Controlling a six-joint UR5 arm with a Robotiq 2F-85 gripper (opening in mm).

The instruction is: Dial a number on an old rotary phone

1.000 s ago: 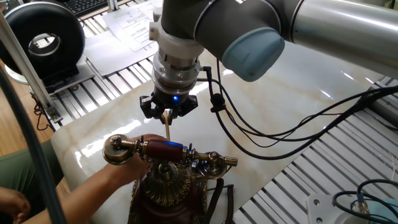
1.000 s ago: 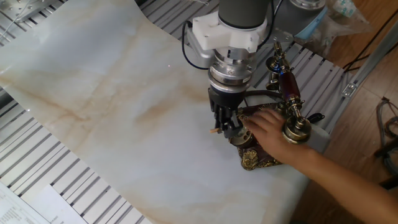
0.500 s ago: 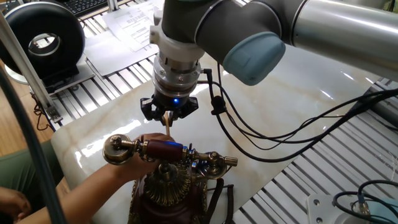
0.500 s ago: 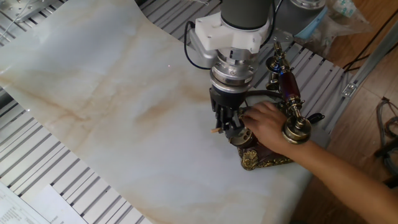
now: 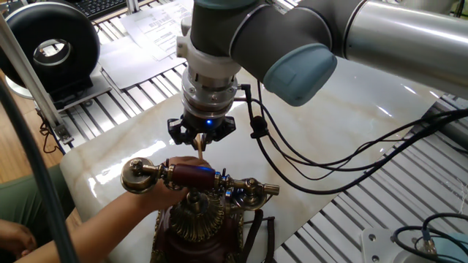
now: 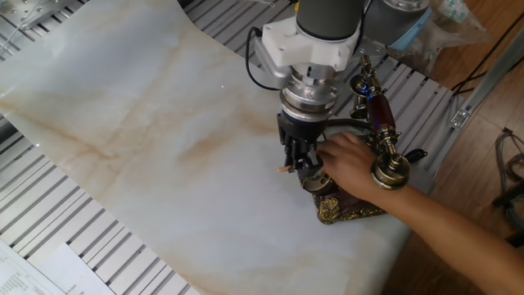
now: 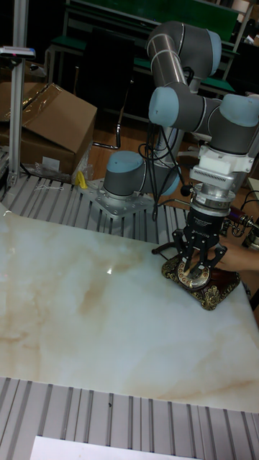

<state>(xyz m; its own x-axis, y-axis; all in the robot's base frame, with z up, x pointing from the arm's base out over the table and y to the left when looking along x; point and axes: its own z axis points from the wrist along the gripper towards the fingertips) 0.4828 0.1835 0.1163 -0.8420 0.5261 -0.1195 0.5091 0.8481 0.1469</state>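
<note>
The old rotary phone point(image 5: 196, 221) stands at the near edge of the marble slab, maroon with brass trim, its handset point(image 5: 191, 175) resting across the top. My gripper point(image 5: 200, 134) hangs just behind the handset, shut on a thin wooden stick point(image 5: 199, 147) that points down toward the dial. In the tall fixed view the gripper point(image 7: 196, 260) sits right over the brass dial point(image 7: 191, 274). Seen from the other side, the gripper point(image 6: 300, 154) is beside the phone point(image 6: 345, 210), and the stick's end point(image 6: 283, 170) pokes out to the left. A person's hand point(image 6: 350, 164) rests on the phone body.
The person's forearm point(image 6: 446, 233) reaches in from the right edge. A black ring-shaped device point(image 5: 48, 48) and papers point(image 5: 155, 31) lie at the back left. Black cables point(image 5: 329, 162) trail from the wrist over the marble slab point(image 6: 147, 139). A cardboard box point(image 7: 44, 122) sits beyond the table.
My gripper has crept slightly lower and closer to the phone with the stick. The person's hand has slid a little up the phone body.
</note>
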